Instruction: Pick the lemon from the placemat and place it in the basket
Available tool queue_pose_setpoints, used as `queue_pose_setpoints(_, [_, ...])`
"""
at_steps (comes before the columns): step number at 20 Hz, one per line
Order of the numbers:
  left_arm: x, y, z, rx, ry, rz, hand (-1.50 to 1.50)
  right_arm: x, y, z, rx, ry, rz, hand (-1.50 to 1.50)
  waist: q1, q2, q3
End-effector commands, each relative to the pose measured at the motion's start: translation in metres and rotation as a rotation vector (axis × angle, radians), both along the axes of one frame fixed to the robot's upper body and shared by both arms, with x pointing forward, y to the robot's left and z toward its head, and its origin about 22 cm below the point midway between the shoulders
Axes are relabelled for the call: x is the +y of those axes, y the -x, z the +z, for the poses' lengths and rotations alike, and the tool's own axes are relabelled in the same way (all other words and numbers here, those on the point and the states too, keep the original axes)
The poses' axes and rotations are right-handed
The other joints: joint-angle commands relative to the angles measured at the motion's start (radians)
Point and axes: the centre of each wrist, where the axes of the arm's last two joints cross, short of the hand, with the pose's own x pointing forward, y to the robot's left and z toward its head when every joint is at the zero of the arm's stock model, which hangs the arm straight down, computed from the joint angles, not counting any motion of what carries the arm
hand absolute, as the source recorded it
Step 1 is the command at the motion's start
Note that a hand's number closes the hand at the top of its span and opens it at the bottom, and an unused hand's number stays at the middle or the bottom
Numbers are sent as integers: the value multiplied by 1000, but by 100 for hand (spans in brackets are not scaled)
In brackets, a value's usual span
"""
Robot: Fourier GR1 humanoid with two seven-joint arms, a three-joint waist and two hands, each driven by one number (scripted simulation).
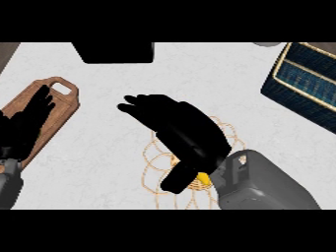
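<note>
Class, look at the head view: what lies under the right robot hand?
Under the right robot hand lies a pale lacy placemat; a yellow sliver, probably the lemon, shows. The rest is covered.

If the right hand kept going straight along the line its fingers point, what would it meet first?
The right hand points up and left, over bare counter. The first thing on that line looks like the handle end of the wooden cutting board, though height above the counter is unclear, so it might pass over it.
</note>
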Motion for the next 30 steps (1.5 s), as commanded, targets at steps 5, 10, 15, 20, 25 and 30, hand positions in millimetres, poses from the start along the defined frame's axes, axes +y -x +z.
queue_pose_setpoints(5, [-15, -1, 6, -17, 2, -8, 0, 0, -13, 91, -35, 331, -266, -150, 12, 6, 3])
queue_pose_setpoints(10, [-5, -2, 1, -5, 12, 2, 0, -25, -32, 123, 140, 466, -156, -150, 4, 8, 3])
queue_pose_setpoints(15, [11, -8, 1, 0, -6, 30, 0, -66, -29, 135, 204, 453, -104, -150, -7, 9, 3])
queue_pose_setpoints(20, [-15, -12, 11, 4, 13, 4, 0, -120, -22, 117, 278, 338, -101, -150, 1, 11, 4])
queue_pose_setpoints(25, [-4, -12, -2, -2, 21, 5, 0, -137, 13, 99, 248, 196, -109, -150, 0, 13, 4])
queue_pose_setpoints(30, [-13, -6, -2, 10, 28, -3, 0, -139, 28, 48, 260, 210, -106, -150, 8, 16, 5])
